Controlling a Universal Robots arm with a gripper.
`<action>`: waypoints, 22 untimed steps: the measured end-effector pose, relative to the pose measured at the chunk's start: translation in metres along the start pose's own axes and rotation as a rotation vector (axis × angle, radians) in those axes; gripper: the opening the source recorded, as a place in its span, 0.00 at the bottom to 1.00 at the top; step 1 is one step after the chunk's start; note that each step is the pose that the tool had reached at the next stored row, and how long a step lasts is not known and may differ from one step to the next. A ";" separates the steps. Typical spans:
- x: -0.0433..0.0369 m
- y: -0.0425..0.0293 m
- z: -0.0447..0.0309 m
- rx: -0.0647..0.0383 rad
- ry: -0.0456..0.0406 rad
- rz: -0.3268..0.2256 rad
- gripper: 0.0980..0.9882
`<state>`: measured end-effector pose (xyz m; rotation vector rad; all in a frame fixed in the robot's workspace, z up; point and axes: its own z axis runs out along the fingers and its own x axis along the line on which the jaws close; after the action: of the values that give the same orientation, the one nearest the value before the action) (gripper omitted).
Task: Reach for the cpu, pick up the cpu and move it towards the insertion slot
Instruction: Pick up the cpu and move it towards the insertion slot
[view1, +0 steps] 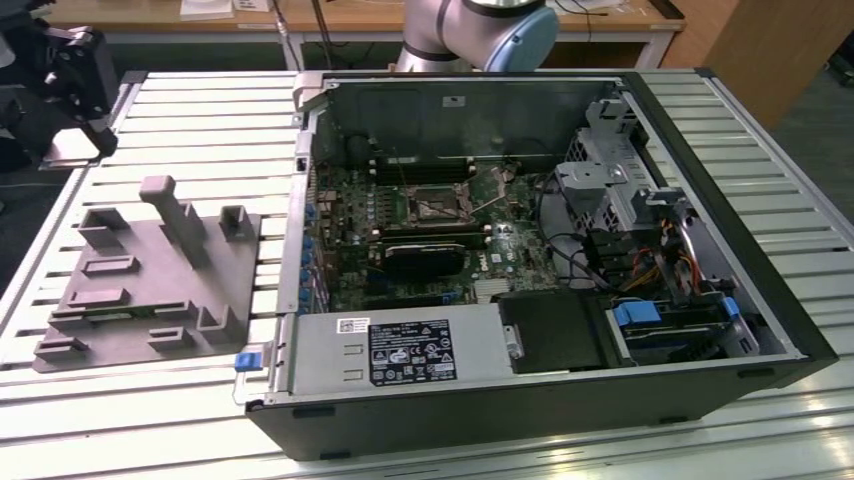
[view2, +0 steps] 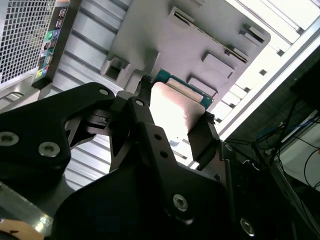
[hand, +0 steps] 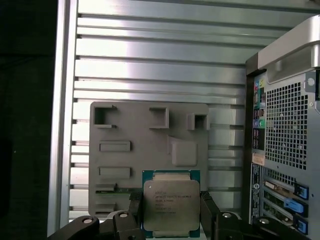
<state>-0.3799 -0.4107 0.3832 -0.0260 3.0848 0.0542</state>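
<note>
Jaws of mine are pressed against two opposite edges of the cpu (hand: 171, 207), pinching it flat with its metal top turned to the first wrist view. Under everything runs the slatted metal table (view1: 174, 100). Largest on it is the open computer case (view1: 467, 420), lying on its side. Its perforated rear panel (hand: 285, 130) stands close beside my jaws in the first wrist view. Beside the case, on the exterior view's left, lies the grey tray (view1: 147, 290). In both wrist views the cpu hangs over that tray, though I cannot tell how far clear of it. Inside the case the green motherboard (view1: 340, 215) carries the insertion slot (view1: 437, 203), a dark square in a silver frame, well apart from the tray.
</note>
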 end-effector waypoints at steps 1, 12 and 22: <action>-0.0025 0.0000 0.0002 0.000 -0.0001 0.000 0.50; -0.0295 -0.0005 0.0017 0.000 -0.0001 0.000 0.50; -0.0550 -0.0010 0.0031 0.000 -0.0001 0.000 0.50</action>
<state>-0.3248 -0.4107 0.3831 -0.0261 3.0847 0.0543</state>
